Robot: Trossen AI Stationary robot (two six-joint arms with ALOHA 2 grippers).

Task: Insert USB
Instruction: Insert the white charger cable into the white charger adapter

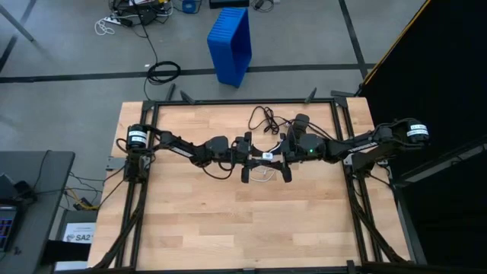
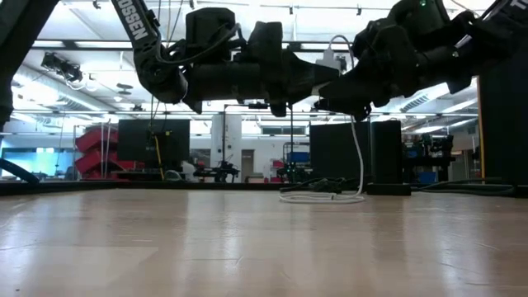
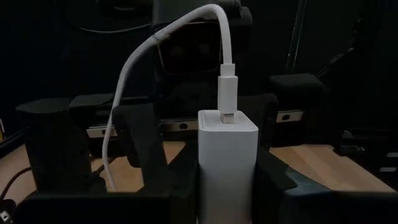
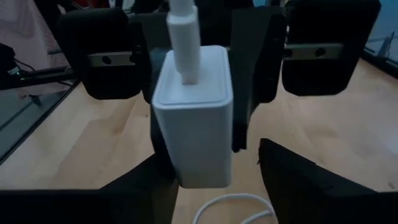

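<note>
The USB plug (image 3: 228,87) sits in the port on the end face of a white charger block (image 3: 227,162). Its thin white cable (image 3: 127,81) arcs up and drops to a slack loop (image 2: 322,196) lying on the table. My left gripper (image 3: 227,193) is shut on the block, above the middle of the table (image 1: 259,156). My right gripper (image 4: 211,158) faces it from the right (image 1: 280,156) and stands open. Its two fingers (image 4: 305,186) flank the block's lower end (image 4: 196,118); whether either touches the block, I cannot tell. My left gripper pinches the white charger block by its two side faces (image 3: 205,186) between its two fingers. The fingers come level from the table's left and lie across the block. The block is lifted clear of the table, its port end facing up, with the USB plug in it.
A thin black cord (image 1: 262,118) and a black adapter box (image 1: 302,120) lie toward the table's far edge. A blue bin (image 1: 230,42) stands on the floor beyond the table. Bare wood lies toward the near edge (image 1: 243,221).
</note>
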